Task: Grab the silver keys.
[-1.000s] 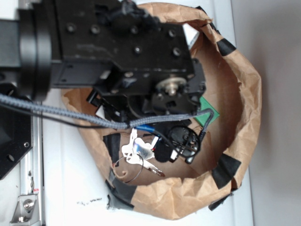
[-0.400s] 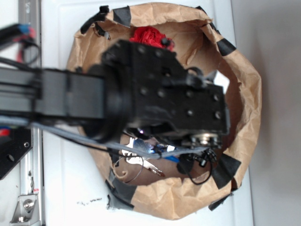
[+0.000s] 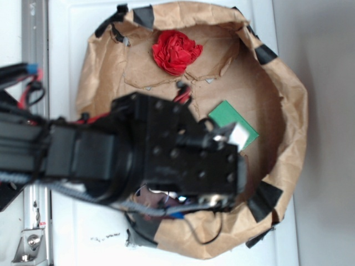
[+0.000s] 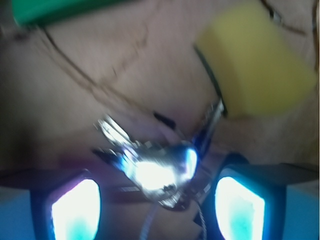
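Keys, silver, one bunch. In the wrist view we find the silver keys low in the frame, lying on the brown paper floor of the paper bag and centred between the two fingers. Left finger pad sits at eight o'clock from the bunch, right pad at four o'clock. The gripper is spread wide, nothing pinched yet.

Handling note, our judgement: the bunch is already well centred, so we would lower straight down without sideways drift until the pads flank the thickest part of the cluster, then close slowly. Flat metal on paper tends to slide or fan apart, so we would aim at the stacked middle, not at a single blade or the wire. Catching the paper floor with the fingertips is the main risk.

Appearance: several shiny metal blades, overlapping, strongly glaring and blurred; one blade points toward ten o'clock, another toward one o'clock. A thin wire trails from the bunch toward six o'clock. Exact count of keys we cannot tell.

Neighbours, wrist view: green card at eleven o'clock, well apart; yellow sponge at one o'clock, its lower edge near the tip of one blade, contact uncertain.

Exterior view: the arm covers the keys; the red crumpled ball lies at twelve o'clock in the bag.
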You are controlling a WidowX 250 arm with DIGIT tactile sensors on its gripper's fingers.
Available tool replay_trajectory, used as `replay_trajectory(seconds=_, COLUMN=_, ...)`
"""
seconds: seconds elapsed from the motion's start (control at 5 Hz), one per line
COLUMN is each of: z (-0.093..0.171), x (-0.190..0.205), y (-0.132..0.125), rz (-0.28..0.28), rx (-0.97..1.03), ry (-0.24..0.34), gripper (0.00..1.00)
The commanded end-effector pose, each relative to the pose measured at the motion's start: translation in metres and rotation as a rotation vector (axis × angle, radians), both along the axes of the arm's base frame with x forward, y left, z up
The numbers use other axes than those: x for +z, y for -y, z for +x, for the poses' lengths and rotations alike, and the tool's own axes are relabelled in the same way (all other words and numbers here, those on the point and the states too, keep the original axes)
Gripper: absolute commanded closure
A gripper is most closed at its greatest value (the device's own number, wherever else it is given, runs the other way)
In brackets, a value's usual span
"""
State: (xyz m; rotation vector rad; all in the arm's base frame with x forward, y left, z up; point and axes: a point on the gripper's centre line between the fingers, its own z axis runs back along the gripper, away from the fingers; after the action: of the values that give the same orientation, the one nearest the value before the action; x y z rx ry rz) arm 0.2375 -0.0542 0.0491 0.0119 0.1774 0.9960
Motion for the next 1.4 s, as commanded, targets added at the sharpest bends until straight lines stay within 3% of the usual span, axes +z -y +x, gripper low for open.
replay_trajectory(seconds=0.0, z=-0.009, x=0.008, y=0.005, rz=-0.057, rx=-0.041, ry=0.057, gripper=0.00)
replay_trajectory(seconds=0.4, z=-0.006, x=0.000, y=0.010, rz=-0.112, rx=-0.053, ry=0.097, gripper=0.00)
replay_trajectory(seconds=0.8, z=-0.010, x=-0.002, y=0.013, rz=-0.115, rx=-0.070, ry=0.063, gripper=0.00)
replay_trajectory(seconds=1.0, z=-0.010, x=0.000, y=0.012, rz=-0.132, rx=-0.070, ry=0.065, gripper=1.00)
replay_trajectory(seconds=1.2, z=-0.010, x=0.000, y=0.011, rz=-0.139, rx=-0.067, ry=0.066, gripper=1.00)
